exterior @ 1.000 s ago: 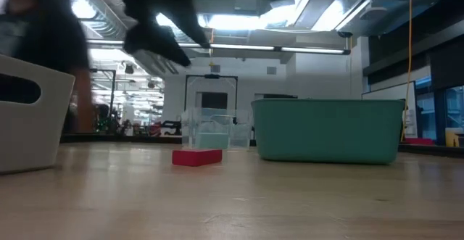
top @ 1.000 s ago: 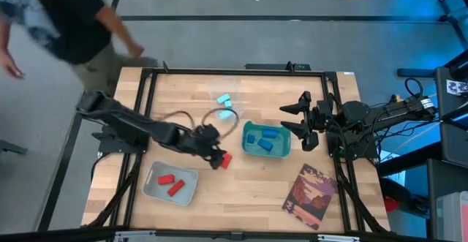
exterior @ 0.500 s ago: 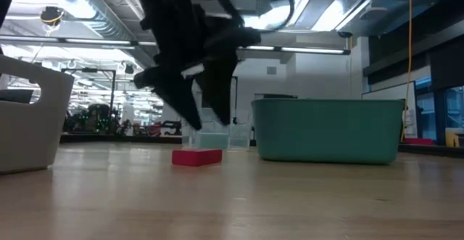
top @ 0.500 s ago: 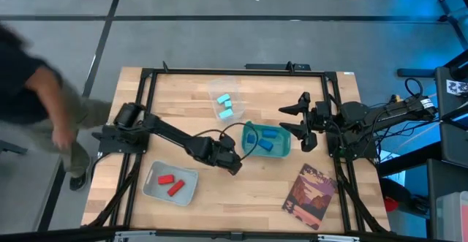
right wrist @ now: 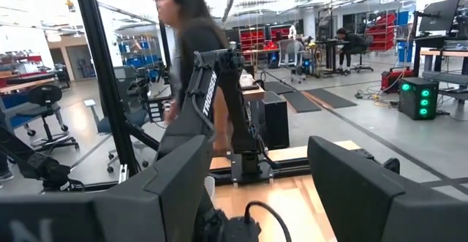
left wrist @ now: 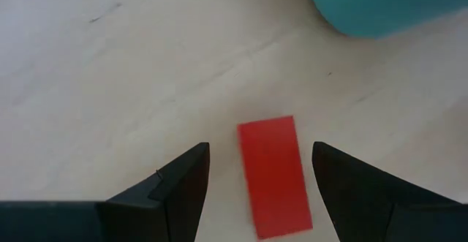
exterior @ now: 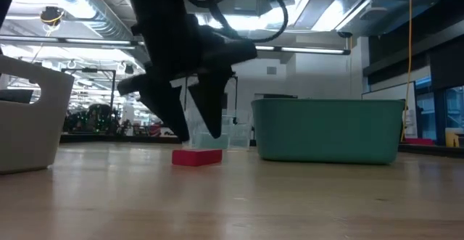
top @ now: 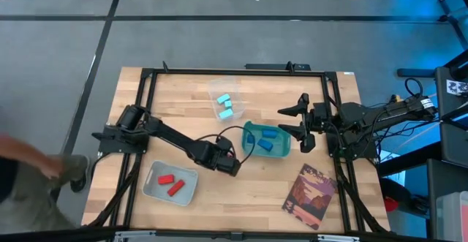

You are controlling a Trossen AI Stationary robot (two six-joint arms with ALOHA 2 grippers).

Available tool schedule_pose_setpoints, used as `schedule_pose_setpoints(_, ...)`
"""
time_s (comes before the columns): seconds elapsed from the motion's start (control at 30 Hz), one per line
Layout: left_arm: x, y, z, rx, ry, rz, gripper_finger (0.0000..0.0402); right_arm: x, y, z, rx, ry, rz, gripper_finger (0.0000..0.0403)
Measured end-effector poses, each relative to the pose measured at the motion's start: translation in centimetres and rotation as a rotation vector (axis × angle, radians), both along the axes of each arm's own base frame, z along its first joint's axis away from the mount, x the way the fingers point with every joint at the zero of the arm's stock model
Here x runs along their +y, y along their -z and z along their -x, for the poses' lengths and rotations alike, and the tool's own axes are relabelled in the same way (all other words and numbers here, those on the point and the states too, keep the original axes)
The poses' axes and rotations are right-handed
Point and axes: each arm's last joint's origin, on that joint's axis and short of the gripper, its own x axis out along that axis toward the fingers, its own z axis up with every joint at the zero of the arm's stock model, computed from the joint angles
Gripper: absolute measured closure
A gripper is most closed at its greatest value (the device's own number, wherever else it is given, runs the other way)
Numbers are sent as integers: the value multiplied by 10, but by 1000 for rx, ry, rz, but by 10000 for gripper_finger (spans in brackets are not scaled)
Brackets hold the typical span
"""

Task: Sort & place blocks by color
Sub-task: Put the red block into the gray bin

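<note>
Nearly sorted: three cyan blocks (top: 225, 105) and three blue blocks (top: 264, 139) sit grouped, two reds (top: 171, 183) lie in the grey tray (top: 189, 176), and the left gripper (left wrist: 256, 180), fingers spread and empty, straddles the last red block (left wrist: 273, 173) beside the teal bin (top: 283, 153).

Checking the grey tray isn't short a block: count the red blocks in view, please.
3. Two red blocks lie in the grey tray; the third lies on the table between the left pincer's open fingers, hidden under it from above.

left gripper (left wrist: 256, 176) lowered over red block (left wrist: 274, 175)
</note>
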Motion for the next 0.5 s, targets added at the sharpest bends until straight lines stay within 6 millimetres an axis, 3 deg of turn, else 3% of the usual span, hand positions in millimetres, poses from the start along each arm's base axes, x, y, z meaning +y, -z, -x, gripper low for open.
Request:
schedule_pose_setpoints(0.23, -5, 21, -7, 12, 4, 43, 168, 0, 0, 0, -1, 0, 0, 162)
schedule_pose_setpoints(0.5, -7, 24, -7, 14, -3, 35, 169, 0, 0, 0, 4, 0, 1, 162)
